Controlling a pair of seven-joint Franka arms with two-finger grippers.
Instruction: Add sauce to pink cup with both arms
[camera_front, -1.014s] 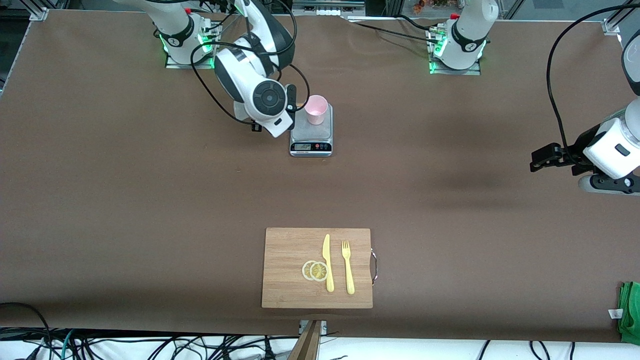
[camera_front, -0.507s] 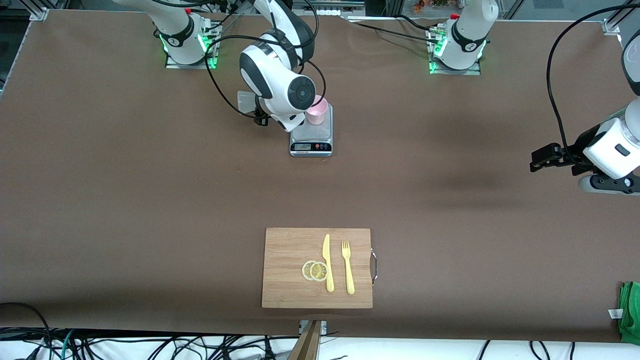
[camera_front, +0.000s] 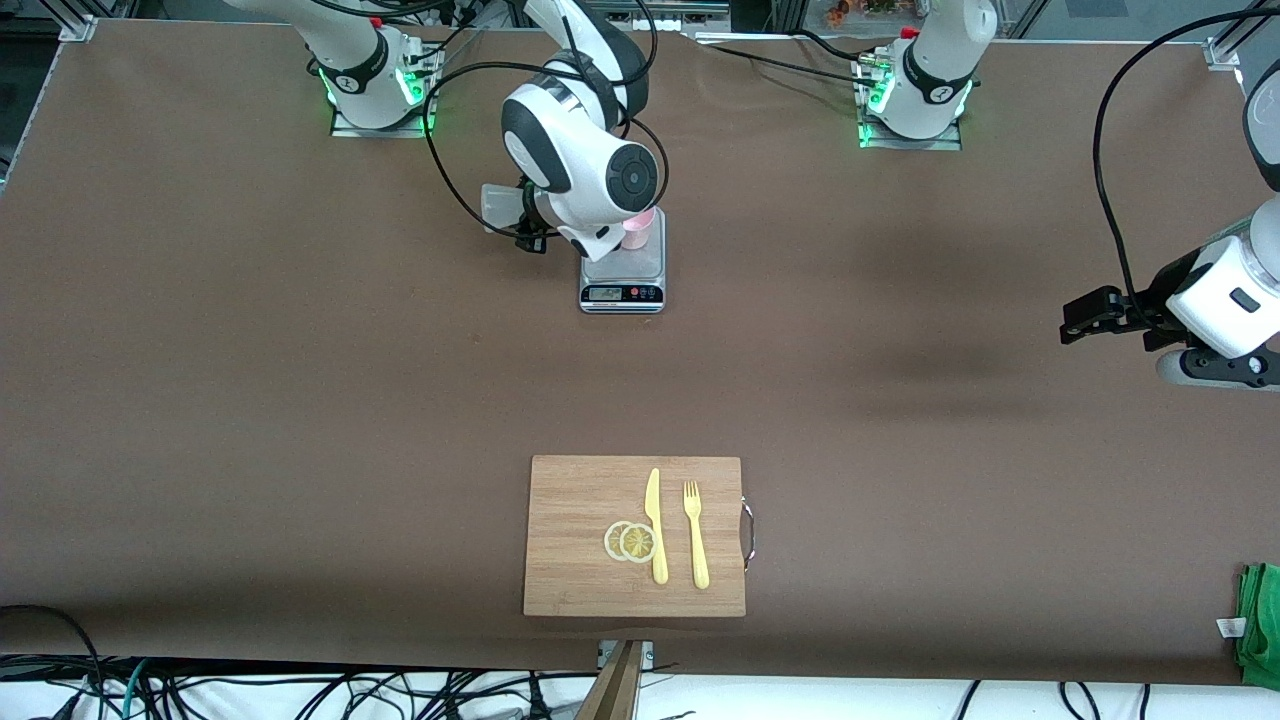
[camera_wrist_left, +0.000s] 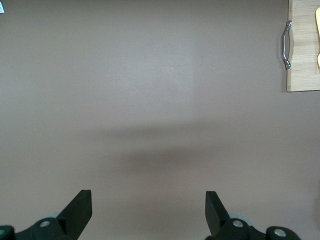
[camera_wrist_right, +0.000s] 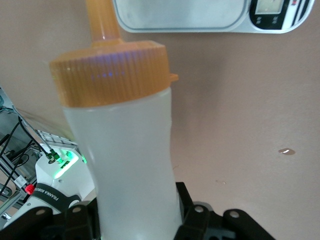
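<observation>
Sauce bottle tipped toward the cup; a spill onto the scale is the risk.

Front view: the right gripper carries the bottle beside the pink cup, which stands on the kitchen scale and is mostly hidden by the wrist. The left gripper waits over bare table at its own end.
Left wrist view: its fingers are spread, holding nothing.
Right wrist view: the jaws clamp the sauce bottle; the orange nozzle points at the scale platform and no cup shows, so squeezing now would likely miss.

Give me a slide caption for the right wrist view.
Right pincer grips the sauce bottle, nozzle toward the scale.
</observation>
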